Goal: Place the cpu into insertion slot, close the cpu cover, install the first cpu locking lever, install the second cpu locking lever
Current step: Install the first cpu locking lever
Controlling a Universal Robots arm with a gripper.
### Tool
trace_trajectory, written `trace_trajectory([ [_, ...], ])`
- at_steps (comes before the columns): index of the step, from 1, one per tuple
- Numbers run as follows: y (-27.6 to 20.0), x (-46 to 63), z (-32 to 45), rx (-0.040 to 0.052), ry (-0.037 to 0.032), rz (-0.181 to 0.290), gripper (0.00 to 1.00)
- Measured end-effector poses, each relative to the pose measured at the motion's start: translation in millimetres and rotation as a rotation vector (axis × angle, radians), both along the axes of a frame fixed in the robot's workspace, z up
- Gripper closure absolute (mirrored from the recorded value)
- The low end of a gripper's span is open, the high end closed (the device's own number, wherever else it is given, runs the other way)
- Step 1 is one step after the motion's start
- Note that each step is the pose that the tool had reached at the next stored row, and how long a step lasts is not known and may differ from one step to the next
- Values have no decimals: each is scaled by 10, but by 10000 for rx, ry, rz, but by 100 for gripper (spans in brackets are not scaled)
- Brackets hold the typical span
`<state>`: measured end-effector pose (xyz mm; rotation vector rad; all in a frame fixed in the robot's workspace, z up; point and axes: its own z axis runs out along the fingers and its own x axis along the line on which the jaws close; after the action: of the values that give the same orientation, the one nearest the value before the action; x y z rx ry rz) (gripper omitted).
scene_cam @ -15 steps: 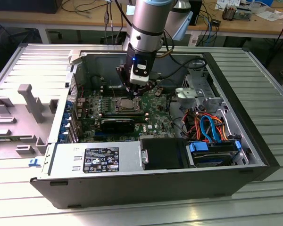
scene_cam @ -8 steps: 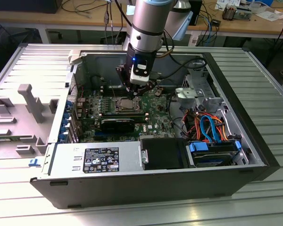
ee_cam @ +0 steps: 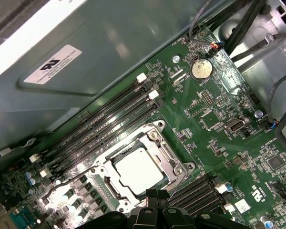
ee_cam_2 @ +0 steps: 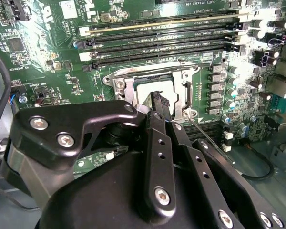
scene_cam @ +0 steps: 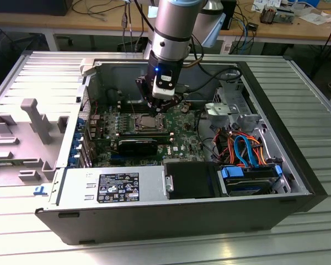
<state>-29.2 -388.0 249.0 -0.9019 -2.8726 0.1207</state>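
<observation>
A grey metal desk point(scene_cam: 303, 94) holds a big open computer box point(scene_cam: 154, 218). The robot arm point(scene_cam: 174, 27) reaches inside, over the green board point(ee_cam: 219, 138). Its black pincer point(ee_cam_2: 160, 102), tips together and holding nothing, hangs just above the slot point(ee_cam: 108, 187). The metal cover point(ee_cam: 174, 164) lies down around the silver chip point(ee_cam: 136, 169), which sits flat in the slot.

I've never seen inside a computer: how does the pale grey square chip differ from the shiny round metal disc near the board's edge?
The pale grey square chip has a dull top; the shiny round metal disc glints. The chip looks larger than the disc. A silvery metal frame borders the chip, none the disc. Both lie flat on the green circuit board.
</observation>
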Motion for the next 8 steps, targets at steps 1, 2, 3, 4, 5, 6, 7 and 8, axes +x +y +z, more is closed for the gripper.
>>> trace_trajectory([
  [1, 0, 0, 0, 1, 0, 13, 89],
  [2, 0, 0, 1, 0, 0, 24, 89],
  [3, 0, 0, 1, 0, 0, 31, 89],
  [4, 0, 0, 2, 0, 0, 43, 89],
  [5, 0, 0, 2, 0, 0, 56, 89],
  [6, 0, 0, 2, -1, 0, 65, 89],
  [7, 0, 0, 2, 0, 0, 71, 89],
  [8, 0, 0, 3, 0, 0, 81, 89],
])
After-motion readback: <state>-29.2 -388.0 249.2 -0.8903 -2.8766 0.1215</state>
